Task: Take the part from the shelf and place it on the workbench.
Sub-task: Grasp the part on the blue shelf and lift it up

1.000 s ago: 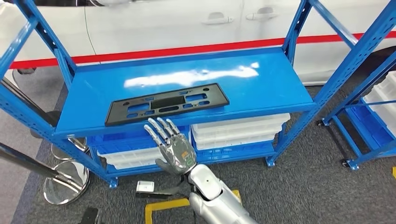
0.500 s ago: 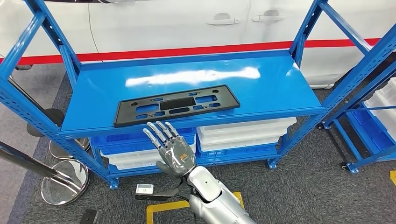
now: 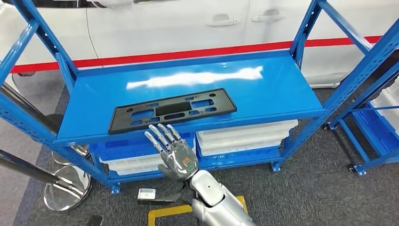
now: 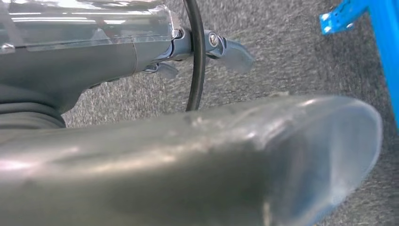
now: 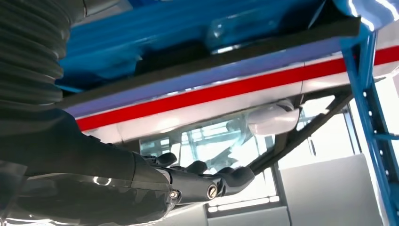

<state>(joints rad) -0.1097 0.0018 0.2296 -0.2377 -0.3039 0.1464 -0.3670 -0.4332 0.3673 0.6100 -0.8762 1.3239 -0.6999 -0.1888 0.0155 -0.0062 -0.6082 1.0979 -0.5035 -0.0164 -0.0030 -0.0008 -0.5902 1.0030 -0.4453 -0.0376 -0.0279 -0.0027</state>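
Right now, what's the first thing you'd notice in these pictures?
A long black part lying flat near the front edge of the bright blue shelf. Just below that edge, the robot's shiny right hand reaches up with fingers spread, holding nothing. Behind the shelf stands a white car with a red stripe.

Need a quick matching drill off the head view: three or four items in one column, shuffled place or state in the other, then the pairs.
Column 1
1. black part
2. right hand
3. white bins
4. yellow floor marking

Column 2
A. stacked on the lower shelf level
B. lying flat on the blue shelf top
C. on the grey carpet beside the silver arm
D. fingers spread, holding nothing, just in front of the shelf's front edge

Pairs: 1-B, 2-D, 3-A, 4-C
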